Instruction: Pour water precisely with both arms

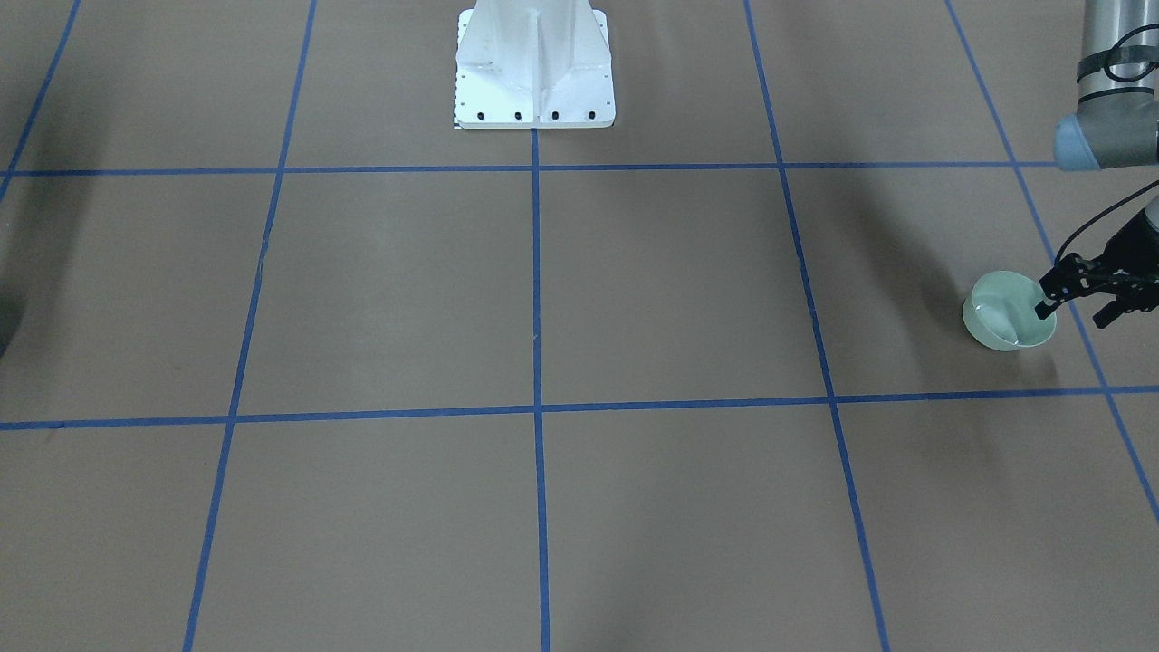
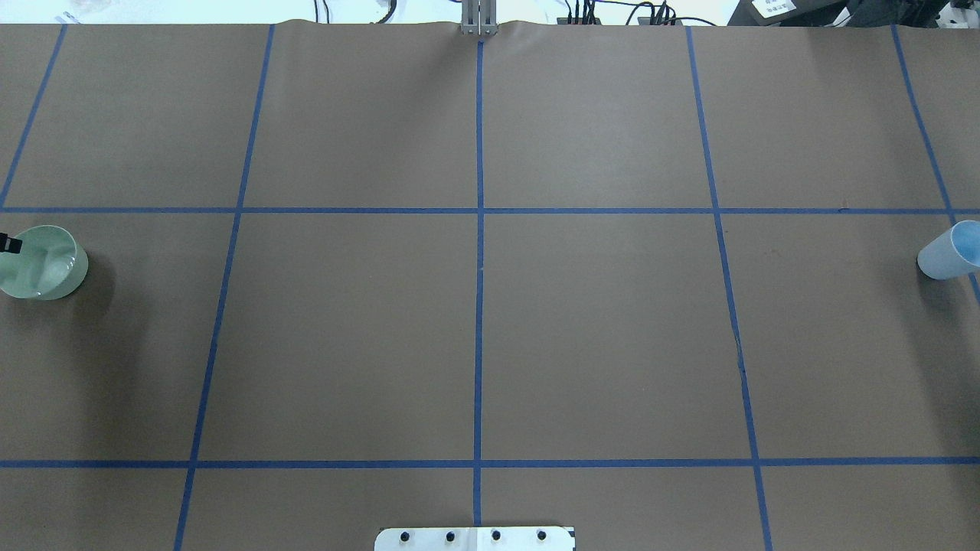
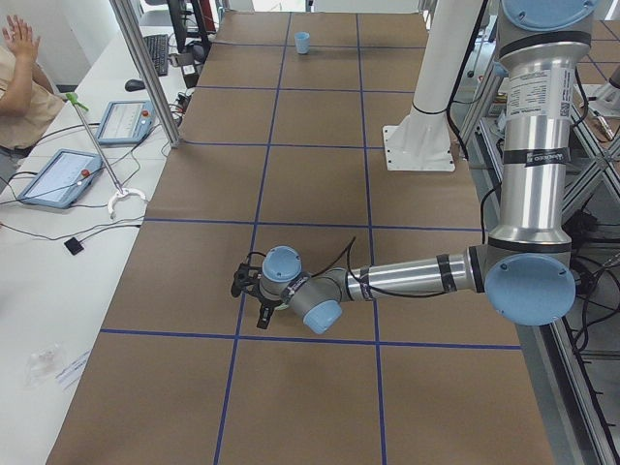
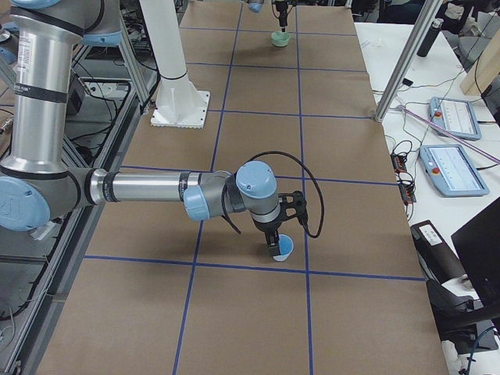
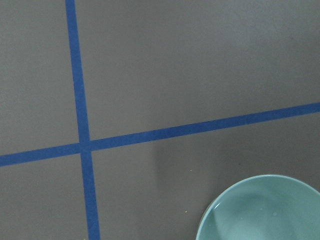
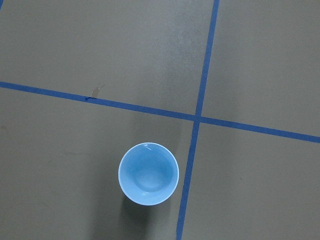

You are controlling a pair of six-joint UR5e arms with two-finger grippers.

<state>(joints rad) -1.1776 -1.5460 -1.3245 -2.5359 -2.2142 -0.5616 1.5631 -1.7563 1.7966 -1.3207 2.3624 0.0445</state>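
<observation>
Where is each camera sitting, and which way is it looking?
Front: across the table, facing the pedestal; left arm and left gripper show.
Overhead: behind the robot, looking down; only a fingertip shows.
Left side: table's end, left arm near.
Right side: opposite end, right arm near.
Left wrist: down at the green bowl; no body.
Right wrist: down at the blue cup; no body.
Shared: front and overhead both show bowl and pedestal.
</observation>
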